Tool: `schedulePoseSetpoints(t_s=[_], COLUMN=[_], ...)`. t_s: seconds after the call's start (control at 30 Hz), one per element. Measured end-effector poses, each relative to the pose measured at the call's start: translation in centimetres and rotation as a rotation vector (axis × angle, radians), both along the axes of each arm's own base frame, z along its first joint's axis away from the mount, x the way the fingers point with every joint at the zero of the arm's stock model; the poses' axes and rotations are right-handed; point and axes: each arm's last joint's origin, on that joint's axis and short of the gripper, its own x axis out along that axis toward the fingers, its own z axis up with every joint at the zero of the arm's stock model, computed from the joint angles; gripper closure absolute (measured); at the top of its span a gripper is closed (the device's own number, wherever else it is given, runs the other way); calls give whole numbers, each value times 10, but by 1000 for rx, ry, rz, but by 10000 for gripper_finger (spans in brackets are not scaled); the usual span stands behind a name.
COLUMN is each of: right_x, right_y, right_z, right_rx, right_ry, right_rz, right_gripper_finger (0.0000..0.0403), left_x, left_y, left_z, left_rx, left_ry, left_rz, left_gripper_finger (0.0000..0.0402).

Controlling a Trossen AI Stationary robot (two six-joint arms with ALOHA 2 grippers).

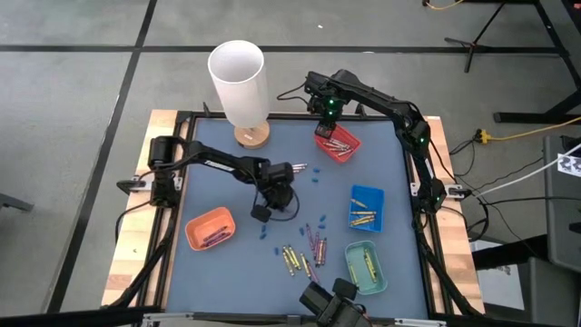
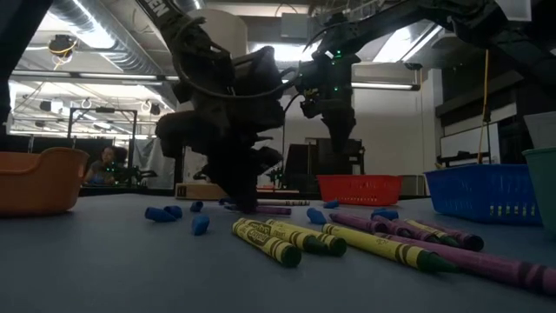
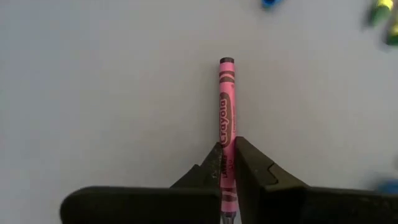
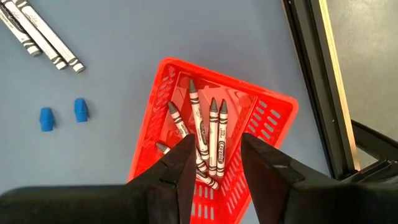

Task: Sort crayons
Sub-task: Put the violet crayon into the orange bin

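My left gripper (image 3: pixel 227 169) is near the mat's middle (image 1: pixel 275 198), shut on a pink crayon (image 3: pixel 226 102). My right gripper (image 4: pixel 214 155) hangs open at the far side (image 1: pixel 327 116) above a red tray (image 4: pixel 273 118); several silver-grey crayons (image 4: pixel 211 130) lie in the tray. More loose crayons in yellow and purple-pink (image 1: pixel 304 250) lie on the blue mat toward the near edge. A few silver-grey crayons (image 4: pixel 43 34) lie on the mat beside the red tray. My left gripper pinches the pink crayon between its two fingers, on the part near its tip end (image 3: pixel 227 149). The fingers slant down from the table's left. The rest of the crayon runs on ahead of them to its flat end (image 3: pixel 227 61). Whether it is clear of the mat, I cannot tell.
An orange tray (image 1: pixel 211 227) stands at the near left, with a blue tray (image 1: pixel 367 208) and a green tray (image 1: pixel 363 266) at the right. A tall white cylinder on a wooden base (image 1: pixel 239 77) stands at the far side. Small blue bits (image 1: pixel 309 173) are scattered on the mat.
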Motion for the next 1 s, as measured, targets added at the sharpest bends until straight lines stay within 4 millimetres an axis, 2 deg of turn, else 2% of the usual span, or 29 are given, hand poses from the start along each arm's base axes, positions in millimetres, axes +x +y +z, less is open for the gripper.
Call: schedulePoseSetpoints(t_s=[0.23,0.6,0.83,1.0], right_x=[0,0,-1,-1], right_y=[0,0,0,0], right_z=[0,0,0,0], right_rx=[0,0,4,5], right_ry=[0,0,6,7], right_rz=[1,1,1,1], right_gripper_finger=[276,276,276,276], left_x=[-9,-49,-77,-94], left_y=[-6,-48,-82,-108], left_z=[39,102,123,123], left_rx=[-57,-87,-62,-3], left_ry=[-29,36,110,170], left_rz=[98,253,414,551], left_gripper_finger=[396,396,396,395])
